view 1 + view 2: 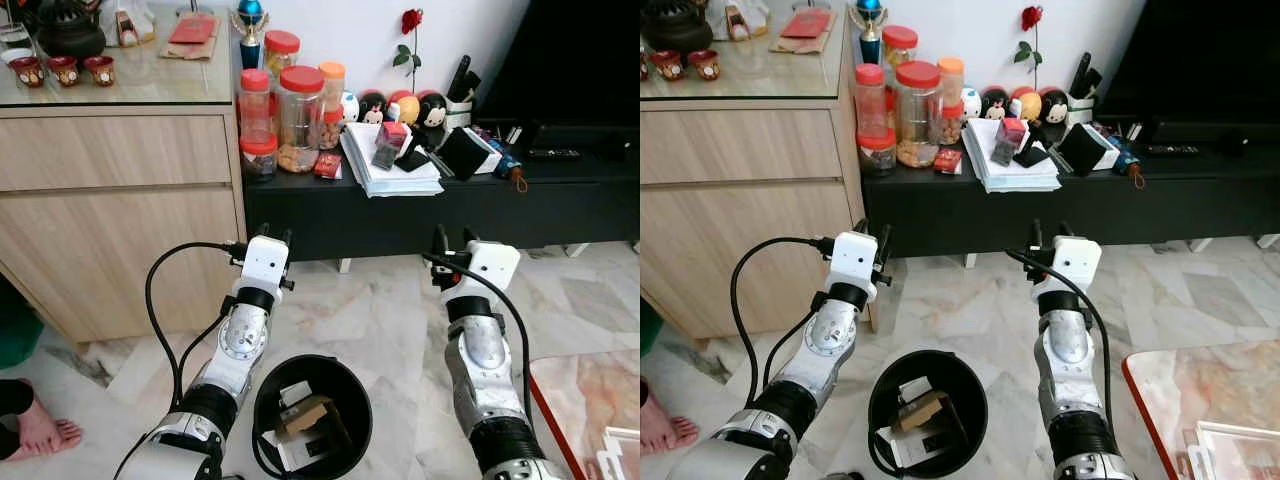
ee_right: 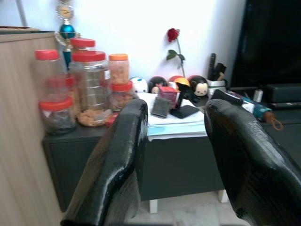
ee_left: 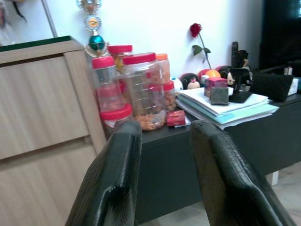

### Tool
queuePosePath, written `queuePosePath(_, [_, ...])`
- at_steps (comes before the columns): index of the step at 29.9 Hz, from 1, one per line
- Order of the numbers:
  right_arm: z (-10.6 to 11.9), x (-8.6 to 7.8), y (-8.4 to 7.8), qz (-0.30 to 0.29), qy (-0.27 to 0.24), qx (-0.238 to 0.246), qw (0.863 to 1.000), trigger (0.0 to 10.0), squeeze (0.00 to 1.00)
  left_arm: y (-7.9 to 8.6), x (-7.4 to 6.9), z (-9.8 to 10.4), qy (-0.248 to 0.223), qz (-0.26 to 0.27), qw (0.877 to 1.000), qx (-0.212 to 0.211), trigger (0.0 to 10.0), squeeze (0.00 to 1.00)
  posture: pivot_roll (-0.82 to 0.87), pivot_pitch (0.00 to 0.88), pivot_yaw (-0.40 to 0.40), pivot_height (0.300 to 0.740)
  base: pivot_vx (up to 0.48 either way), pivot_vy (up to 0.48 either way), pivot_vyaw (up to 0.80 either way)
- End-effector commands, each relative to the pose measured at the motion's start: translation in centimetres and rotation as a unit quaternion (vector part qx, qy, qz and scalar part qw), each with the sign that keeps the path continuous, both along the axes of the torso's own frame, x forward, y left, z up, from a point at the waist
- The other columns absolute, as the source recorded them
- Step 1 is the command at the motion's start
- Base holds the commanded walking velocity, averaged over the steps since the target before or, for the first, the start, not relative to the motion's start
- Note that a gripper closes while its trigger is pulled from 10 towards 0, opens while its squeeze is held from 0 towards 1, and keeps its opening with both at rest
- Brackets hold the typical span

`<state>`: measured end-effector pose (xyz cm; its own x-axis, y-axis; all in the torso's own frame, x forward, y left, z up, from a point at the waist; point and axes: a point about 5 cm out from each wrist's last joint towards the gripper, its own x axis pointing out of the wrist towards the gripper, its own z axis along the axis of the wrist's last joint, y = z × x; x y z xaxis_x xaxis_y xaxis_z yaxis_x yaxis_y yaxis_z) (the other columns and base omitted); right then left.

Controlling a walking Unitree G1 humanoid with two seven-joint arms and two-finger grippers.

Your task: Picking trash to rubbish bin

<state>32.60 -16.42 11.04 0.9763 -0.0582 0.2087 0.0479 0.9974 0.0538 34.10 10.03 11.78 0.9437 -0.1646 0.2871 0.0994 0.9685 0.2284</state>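
The bin (image 1: 312, 415) sat on the near floor between both arms, with cardboard scraps (image 1: 303, 418) inside. Left gripper (image 3: 162, 141) and right gripper (image 2: 176, 127) were both raised, fingers spread and empty, aimed at the far black cabinet (image 1: 420, 205) with its jars (image 1: 300, 120).

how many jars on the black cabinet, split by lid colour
red-lid jars: 5
orange-lid jars: 1
total: 6
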Motion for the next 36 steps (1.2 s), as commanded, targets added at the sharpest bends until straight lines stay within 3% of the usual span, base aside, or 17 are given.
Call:
queuePosePath(1, [0.22,0.03,0.05,0.003,-0.008,-0.003,1.000,10.0,0.00,-0.32,-0.16,0.22,-0.007,-0.005,1.000,-0.009,10.0,0.00,0.14,0.021,-0.095,0.740,0.000,0.000,0.00])
queuePosePath(15, [0.30,0.08,0.16,0.009,-0.009,-0.003,1.000,10.0,0.00,-0.85,-0.36,0.32,-0.010,-0.009,1.000,-0.017,10.0,0.00,0.14,0.046,-0.098,0.740,0.000,0.000,0.00])
queuePosePath(36, [0.16,0.01,0.32,0.015,-0.006,-0.002,1.000,10.0,0.00,-1.16,-0.44,0.47,-0.013,-0.014,1.000,-0.022,10.0,0.00,0.14,0.063,-0.101,0.740,-0.242,0.000,0.00])
